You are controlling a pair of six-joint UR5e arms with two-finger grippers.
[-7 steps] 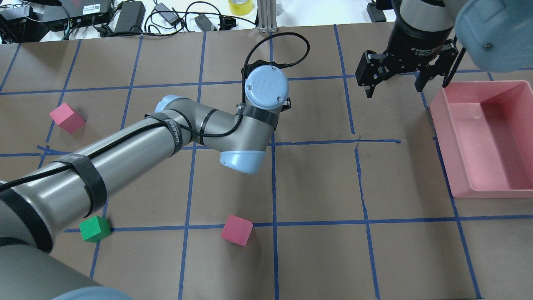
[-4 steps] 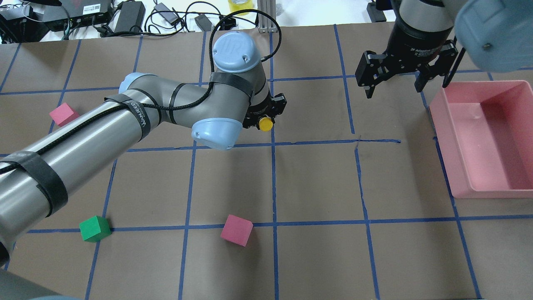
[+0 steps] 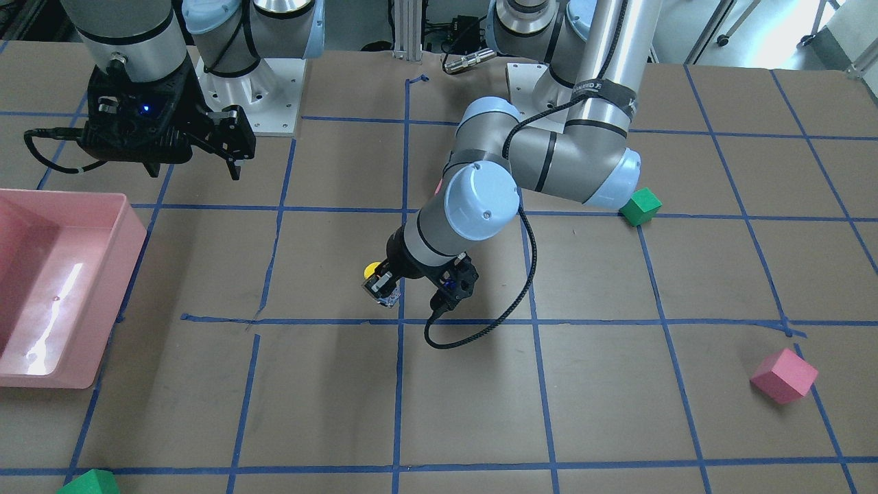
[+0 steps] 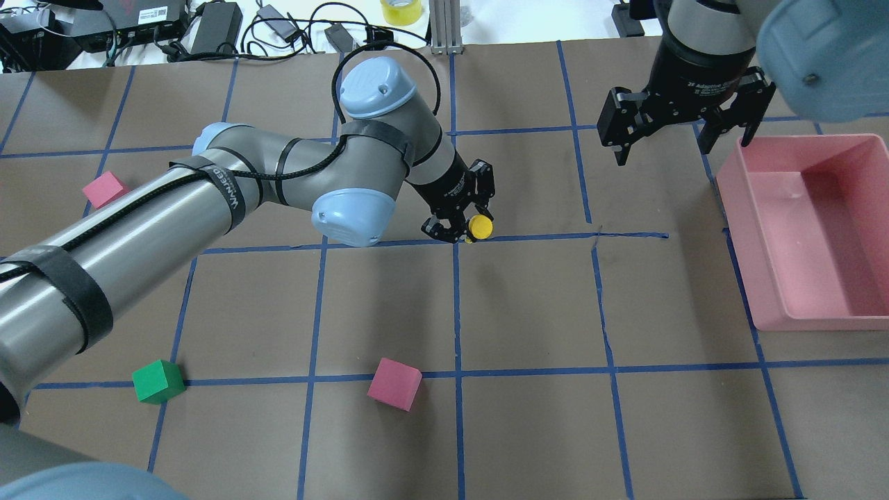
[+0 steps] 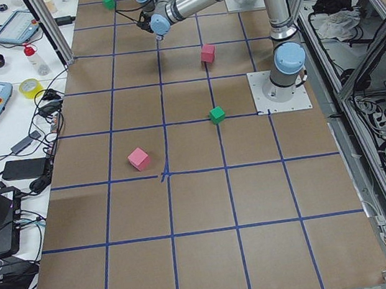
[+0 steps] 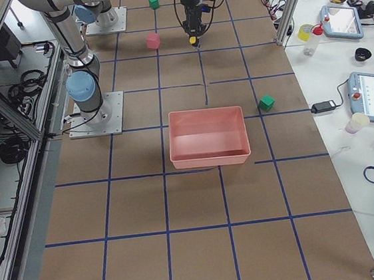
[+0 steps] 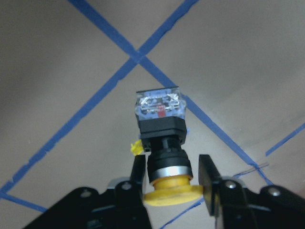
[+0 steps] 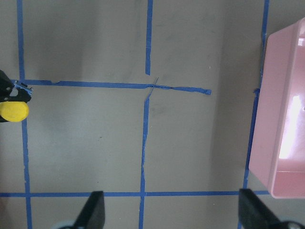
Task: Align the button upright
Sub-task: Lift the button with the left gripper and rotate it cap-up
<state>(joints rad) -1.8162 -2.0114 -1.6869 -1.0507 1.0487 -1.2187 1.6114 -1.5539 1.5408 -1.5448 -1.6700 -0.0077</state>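
Note:
The button [image 4: 480, 226] has a yellow cap, a black body and a whitish contact block. My left gripper [image 4: 462, 232] is shut on its body and holds it well above the table near a crossing of the blue tape lines. In the left wrist view the button [image 7: 162, 126] lies along the fingers [image 7: 138, 171], with the cap towards the palm and the block pointing away. It also shows in the front view [image 3: 381, 287], where it is tilted. My right gripper [image 4: 680, 147] is open and empty, hovering at the far right next to the pink bin.
A pink bin [image 4: 738, 243] stands at the right edge. A pink cube [image 4: 394, 383] and a green cube [image 4: 158, 380] lie near the front, and another pink cube [image 4: 104, 189] lies at the left. Cables and power bricks [image 4: 215, 28] line the far edge.
My left arm has swung and its wrist has turned, so the held button came out from under it and moved right and nearer to the robot. The right gripper barely shifted.

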